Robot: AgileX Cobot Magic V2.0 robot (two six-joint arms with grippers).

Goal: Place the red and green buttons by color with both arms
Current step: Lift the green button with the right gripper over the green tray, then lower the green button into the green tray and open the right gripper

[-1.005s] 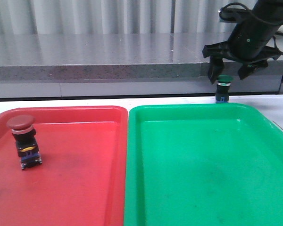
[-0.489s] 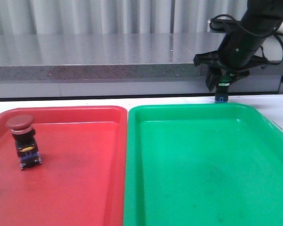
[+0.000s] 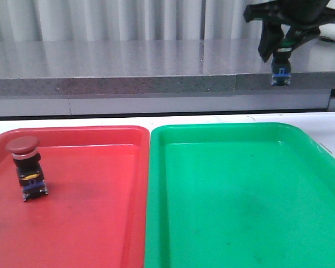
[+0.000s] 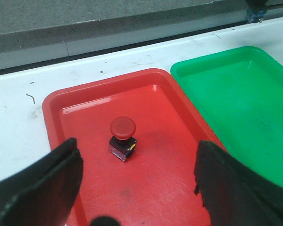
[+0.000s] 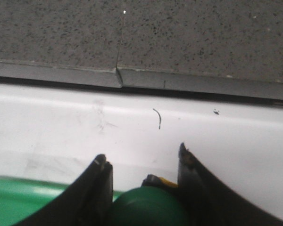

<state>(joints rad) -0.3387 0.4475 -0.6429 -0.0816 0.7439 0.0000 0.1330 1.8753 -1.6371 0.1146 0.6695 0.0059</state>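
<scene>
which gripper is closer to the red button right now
Left. The left gripper hovers open above the red button in the red tray; the right gripper is far across, raised beyond the green tray, holding the green button.

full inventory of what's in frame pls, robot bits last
red button: 1, dark red cap on black body, standing in the red tray, left part
green button: 1, green cap, bluish base, held in the air above the far right of the table
red tray: 1, red, left on the table
green tray: 1, green, right, beside the red tray
table: 1, white, under both trays
ledge: 1, grey speckled, behind the table
left tool: 1, black, open, above the red tray
right tool: 1, black, shut on the green button
</scene>
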